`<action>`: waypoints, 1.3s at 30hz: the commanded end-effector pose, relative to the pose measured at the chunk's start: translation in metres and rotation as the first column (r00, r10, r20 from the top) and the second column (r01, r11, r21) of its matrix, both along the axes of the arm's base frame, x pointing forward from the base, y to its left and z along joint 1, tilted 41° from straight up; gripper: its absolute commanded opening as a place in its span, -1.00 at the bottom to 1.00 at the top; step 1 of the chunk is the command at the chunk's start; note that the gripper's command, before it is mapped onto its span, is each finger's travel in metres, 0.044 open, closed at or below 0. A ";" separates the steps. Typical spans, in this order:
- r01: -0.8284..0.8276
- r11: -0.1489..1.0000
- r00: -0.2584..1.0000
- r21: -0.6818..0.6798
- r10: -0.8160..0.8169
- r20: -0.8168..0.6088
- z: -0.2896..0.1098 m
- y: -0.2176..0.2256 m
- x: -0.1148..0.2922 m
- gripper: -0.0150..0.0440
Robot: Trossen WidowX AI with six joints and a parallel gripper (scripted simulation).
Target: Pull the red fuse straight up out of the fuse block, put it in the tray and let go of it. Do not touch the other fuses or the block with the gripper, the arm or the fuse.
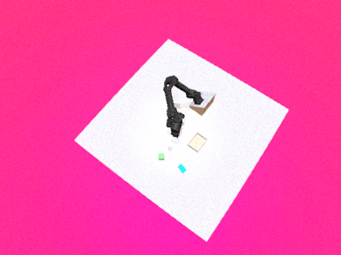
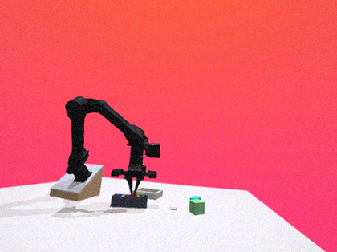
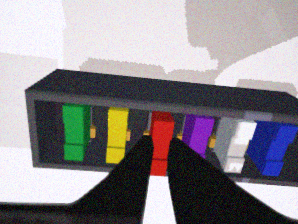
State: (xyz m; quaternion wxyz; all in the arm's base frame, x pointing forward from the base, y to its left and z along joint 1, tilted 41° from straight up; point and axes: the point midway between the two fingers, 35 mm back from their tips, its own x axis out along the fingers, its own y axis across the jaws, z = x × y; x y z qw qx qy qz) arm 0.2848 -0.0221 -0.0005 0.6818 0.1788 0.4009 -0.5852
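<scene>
The red fuse point(image 3: 162, 131) stands upright in its slot in the dark fuse block point(image 3: 150, 89) point(image 2: 128, 202). My gripper point(image 3: 159, 144) point(image 2: 133, 195) points down and is shut on the red fuse, one fingertip on each side of it. The yellow fuse point(image 3: 117, 125) stands left of it in the wrist view, and the purple fuse point(image 3: 200, 131) stands close on the right, near the right fingertip. The shallow beige tray point(image 1: 197, 143) point(image 2: 156, 197) lies behind the block in the exterior view. In the top view the arm hides the fuses.
A green fuse point(image 3: 76, 122), a white fuse point(image 3: 244, 132) and a blue fuse point(image 3: 281, 137) also stand in the block. A green cube point(image 1: 161, 157) point(image 2: 197, 207), a cyan piece point(image 1: 182, 168) point(image 2: 195, 197) and a small pale flat piece point(image 1: 169, 149) point(image 2: 173, 208) lie on the table. A wedge point(image 2: 94, 187) is under the arm's base.
</scene>
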 end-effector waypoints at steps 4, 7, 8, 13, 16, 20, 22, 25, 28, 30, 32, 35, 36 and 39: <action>0.002 1.000 1.000 0.004 -0.002 0.002 0.003 0.003 0.000 -0.49; 0.001 1.000 1.000 0.004 -0.001 0.002 0.004 0.004 0.000 -0.49; 0.001 1.000 1.000 0.004 -0.001 0.002 0.004 0.004 0.000 -0.49; 0.001 1.000 1.000 0.004 -0.001 0.002 0.006 0.006 0.000 -0.49; 0.001 1.000 1.000 0.003 -0.001 0.002 0.007 0.007 0.001 -0.49; 0.001 1.000 1.000 0.003 -0.001 0.002 0.009 0.008 0.001 -0.49; 0.000 1.000 1.000 0.003 0.000 0.002 0.009 0.009 0.001 -0.49; 0.000 1.000 1.000 0.003 0.000 0.002 0.010 0.010 0.001 -0.49; 0.000 1.000 1.000 0.003 0.000 0.002 0.012 0.011 0.001 -0.49; 0.000 1.000 1.000 0.003 0.000 0.002 0.012 0.011 0.001 -0.49; 0.000 1.000 1.000 0.003 0.000 0.002 0.013 0.012 0.001 -0.49; 0.000 1.000 1.000 0.003 0.000 0.002 0.014 0.013 0.000 -0.49; 0.000 1.000 1.000 0.003 0.000 0.002 0.015 0.013 0.000 -0.49; -0.001 1.000 1.000 0.003 0.001 0.002 0.016 0.014 0.000 -0.49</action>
